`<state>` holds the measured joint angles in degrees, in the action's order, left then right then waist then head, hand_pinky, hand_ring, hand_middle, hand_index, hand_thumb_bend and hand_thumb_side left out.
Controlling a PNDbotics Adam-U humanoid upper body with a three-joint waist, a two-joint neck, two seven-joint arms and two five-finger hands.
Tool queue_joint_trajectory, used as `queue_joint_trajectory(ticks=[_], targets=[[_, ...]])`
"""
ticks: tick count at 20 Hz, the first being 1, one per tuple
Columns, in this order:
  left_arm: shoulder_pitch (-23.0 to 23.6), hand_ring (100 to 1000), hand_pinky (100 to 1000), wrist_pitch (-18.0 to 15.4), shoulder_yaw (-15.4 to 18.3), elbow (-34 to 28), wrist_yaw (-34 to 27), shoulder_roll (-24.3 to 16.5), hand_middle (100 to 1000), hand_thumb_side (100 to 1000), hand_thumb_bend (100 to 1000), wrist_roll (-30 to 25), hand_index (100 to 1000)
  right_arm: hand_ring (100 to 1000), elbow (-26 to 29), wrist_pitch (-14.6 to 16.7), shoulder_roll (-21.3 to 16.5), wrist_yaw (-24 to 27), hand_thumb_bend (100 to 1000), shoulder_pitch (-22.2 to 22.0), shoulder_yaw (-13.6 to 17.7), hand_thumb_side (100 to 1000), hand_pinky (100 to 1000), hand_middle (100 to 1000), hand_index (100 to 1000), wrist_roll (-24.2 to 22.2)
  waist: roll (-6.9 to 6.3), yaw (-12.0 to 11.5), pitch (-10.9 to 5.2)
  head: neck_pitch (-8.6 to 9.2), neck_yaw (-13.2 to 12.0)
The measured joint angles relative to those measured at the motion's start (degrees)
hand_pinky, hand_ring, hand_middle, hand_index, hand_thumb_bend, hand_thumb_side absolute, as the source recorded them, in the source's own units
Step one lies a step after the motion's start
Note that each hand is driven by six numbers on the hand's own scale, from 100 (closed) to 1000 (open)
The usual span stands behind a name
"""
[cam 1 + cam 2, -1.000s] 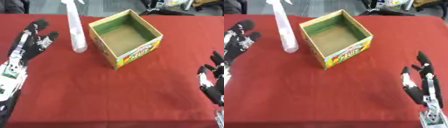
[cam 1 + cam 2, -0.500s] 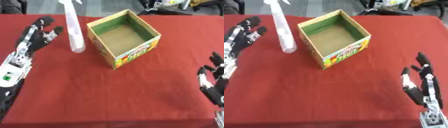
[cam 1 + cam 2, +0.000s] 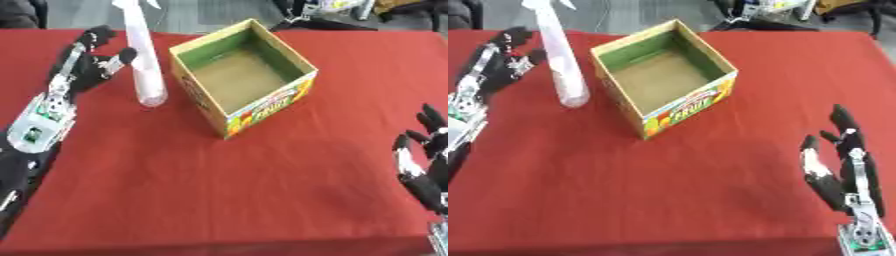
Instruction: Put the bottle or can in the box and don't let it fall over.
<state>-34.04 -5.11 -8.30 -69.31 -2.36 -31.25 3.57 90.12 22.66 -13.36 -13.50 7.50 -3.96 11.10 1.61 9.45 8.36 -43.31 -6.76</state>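
Note:
A tall pale spray bottle (image 3: 144,65) stands upright on the red table, just left of an open cardboard box (image 3: 243,75) with a green inside and a printed front. The box holds nothing. My left hand (image 3: 87,62) is open right beside the bottle on its left, thumb stretched toward it, a small gap between them. My right hand (image 3: 843,172) rests open at the lower right, fingers up, far from both things.
The red table (image 3: 245,190) runs wide in front of the box. Beyond its far edge lie a grey floor and dark equipment (image 3: 324,12).
My left hand has moved right and forward, closing in on the bottle. The bottle, the box and my right hand have stayed put.

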Motion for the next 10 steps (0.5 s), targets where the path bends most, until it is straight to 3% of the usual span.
queue_joint_trajectory(ticks=[10], targets=[[-5.6, 955, 783, -2.1, -1.6, 6.6, 1.4, 1.4, 942, 615, 790, -1.1, 831, 1000, -0.2, 0.1, 0.2, 0.2, 100, 0.0, -0.3, 470, 862, 1000, 1000, -0.4, 0.28, 1.0, 0.1, 0.66, 0.4]])
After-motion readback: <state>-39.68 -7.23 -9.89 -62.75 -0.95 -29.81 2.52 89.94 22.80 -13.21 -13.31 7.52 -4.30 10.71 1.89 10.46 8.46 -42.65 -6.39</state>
